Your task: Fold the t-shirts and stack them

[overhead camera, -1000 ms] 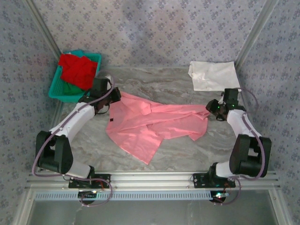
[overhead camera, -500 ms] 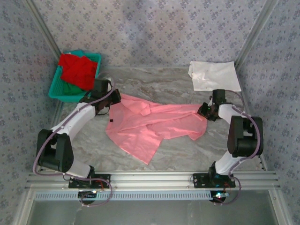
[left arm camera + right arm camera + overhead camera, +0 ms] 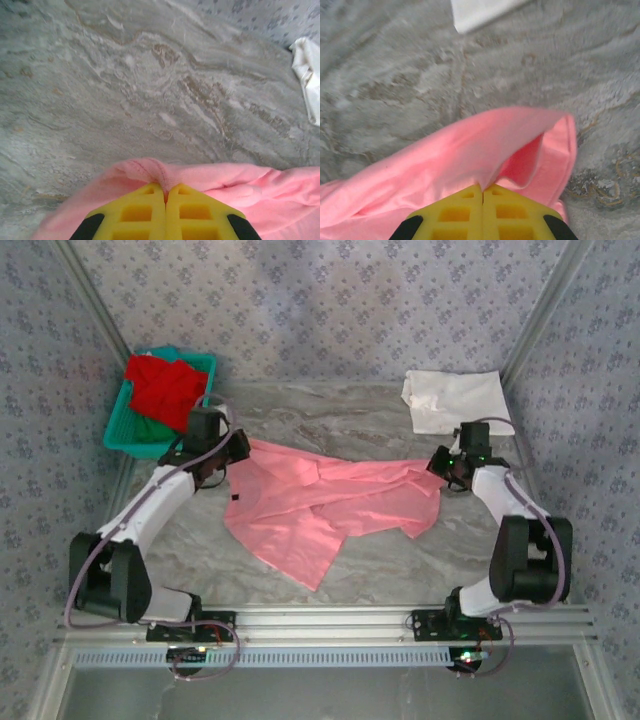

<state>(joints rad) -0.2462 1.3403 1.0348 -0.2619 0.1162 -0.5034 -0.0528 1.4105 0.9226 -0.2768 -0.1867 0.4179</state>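
Observation:
A light pink t-shirt [image 3: 320, 505] lies crumpled across the middle of the marble table. My left gripper [image 3: 240, 445] is shut on its far left hem [image 3: 150, 170], the yellow fingers [image 3: 135, 212] pressed together with cloth pinched between them. At the shirt's far right corner my right gripper [image 3: 440, 462] is shut on a pink edge [image 3: 520, 150], which lifts off the table. A folded white t-shirt [image 3: 455, 400] rests at the back right. Red and green t-shirts [image 3: 165, 390] lie in the teal basket.
The teal plastic basket [image 3: 122, 430] stands at the back left corner, just behind my left arm. Patterned walls close in the back and sides. Bare marble [image 3: 330, 420] stretches behind the pink shirt, and a metal rail [image 3: 320, 620] runs along the near edge.
My right gripper closed on the pink shirt's right corner and shifted slightly back. The left gripper, still shut on the hem, moved a little toward the left.

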